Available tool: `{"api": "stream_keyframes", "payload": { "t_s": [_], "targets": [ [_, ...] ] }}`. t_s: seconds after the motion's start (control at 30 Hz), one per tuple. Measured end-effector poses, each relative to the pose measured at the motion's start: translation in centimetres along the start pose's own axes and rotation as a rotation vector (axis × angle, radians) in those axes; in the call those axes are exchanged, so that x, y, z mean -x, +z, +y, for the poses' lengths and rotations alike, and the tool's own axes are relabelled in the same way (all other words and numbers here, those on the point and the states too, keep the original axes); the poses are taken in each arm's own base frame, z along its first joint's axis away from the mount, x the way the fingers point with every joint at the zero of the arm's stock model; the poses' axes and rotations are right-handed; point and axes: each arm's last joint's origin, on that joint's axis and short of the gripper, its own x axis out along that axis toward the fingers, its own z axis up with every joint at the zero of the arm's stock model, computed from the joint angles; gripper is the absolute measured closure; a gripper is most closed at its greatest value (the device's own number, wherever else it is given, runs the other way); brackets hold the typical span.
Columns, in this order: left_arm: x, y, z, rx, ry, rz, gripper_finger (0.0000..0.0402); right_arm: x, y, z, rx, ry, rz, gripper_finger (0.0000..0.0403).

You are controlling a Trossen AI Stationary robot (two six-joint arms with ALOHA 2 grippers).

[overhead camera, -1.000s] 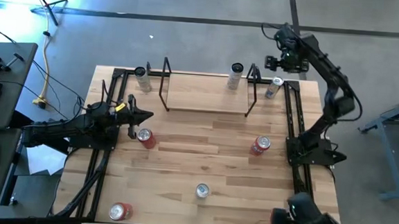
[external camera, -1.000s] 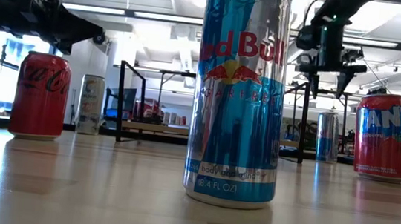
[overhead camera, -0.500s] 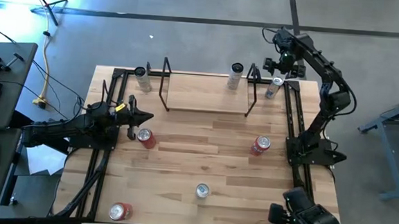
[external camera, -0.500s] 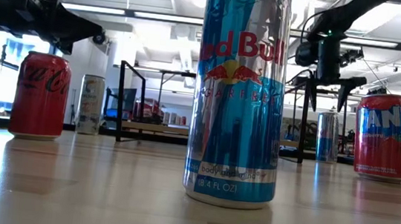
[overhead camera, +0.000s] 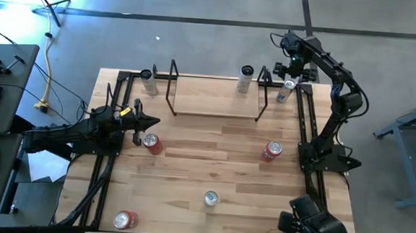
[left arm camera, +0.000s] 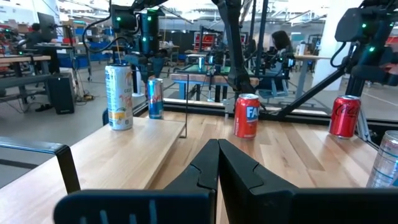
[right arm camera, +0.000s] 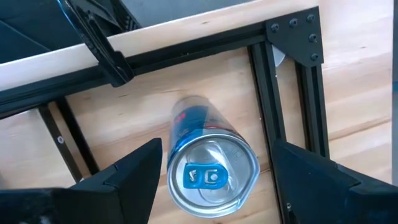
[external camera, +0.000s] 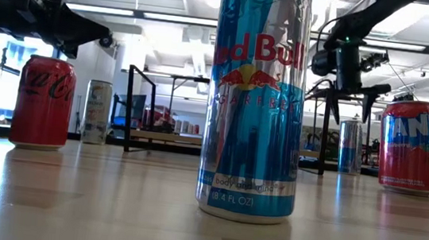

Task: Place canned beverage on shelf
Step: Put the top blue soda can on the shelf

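Note:
The shelf (overhead camera: 216, 97), a low light-wood board with black rod frames at both short ends, sits at the table's far middle. A slim blue-and-silver can (right arm camera: 210, 171) stands upright on the table at the far right corner (overhead camera: 285, 90). My right gripper (right arm camera: 217, 177) is open and points down over it, one finger on either side of the can's top, touching nothing; the low view shows it just above the can (external camera: 348, 116). My left gripper (overhead camera: 152, 122) is shut and empty at the table's left, beside a red can (overhead camera: 151, 143).
A tall white can (overhead camera: 245, 79) stands by the shelf's right frame and a silver can (overhead camera: 148, 82) at the far left. A red can (overhead camera: 271, 151), a blue-and-silver can (overhead camera: 210, 197) and another red can (overhead camera: 124, 219) stand nearer. Black rails (overhead camera: 305, 122) edge the table.
My right gripper has come down toward the blue-and-silver can at the far right corner and now hangs just over its top.

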Motion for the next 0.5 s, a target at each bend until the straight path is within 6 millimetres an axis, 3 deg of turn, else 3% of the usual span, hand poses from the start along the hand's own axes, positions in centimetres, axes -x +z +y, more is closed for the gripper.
{"api": "stream_keyframes", "payload": {
  "t_s": [0.5],
  "targets": [
    [0.0,0.0,0.0,0.001,0.0,0.0,0.0401,-0.66,-0.83,0.36,-0.009,-0.014,0.044,0.0114]
  ]
}}
